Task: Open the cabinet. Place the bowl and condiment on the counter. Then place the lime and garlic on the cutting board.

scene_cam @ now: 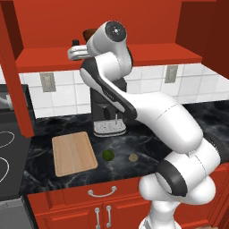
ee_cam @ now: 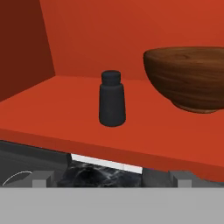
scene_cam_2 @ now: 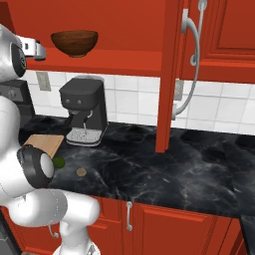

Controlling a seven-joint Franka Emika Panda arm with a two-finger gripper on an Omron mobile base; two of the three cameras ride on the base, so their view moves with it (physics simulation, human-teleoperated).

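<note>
The red wall cabinet [scene_cam_2: 169, 74] stands open, its doors swung out. On its shelf sit the dark brown bowl [ee_cam: 188, 78] [scene_cam_2: 74, 43] and, left of it, the small dark condiment shaker [ee_cam: 112, 99]. My gripper [ee_cam: 109, 179] [scene_cam: 71, 53] [scene_cam_2: 41, 51] is raised to the shelf's front edge. It is open and empty, a short way in front of the shaker and apart from it. Below, on the black counter [scene_cam: 147, 143], lie the cutting board [scene_cam: 74, 153], the lime [scene_cam: 108, 154] and the garlic [scene_cam: 133, 157], both just right of the board.
A black coffee machine [scene_cam: 107, 116] stands on the counter against the tiled wall under the shelf. A stove [scene_cam: 6, 152] is at the left. The open right door with its long silver handle [scene_cam_2: 191, 60] juts out over the counter [scene_cam_2: 174, 169].
</note>
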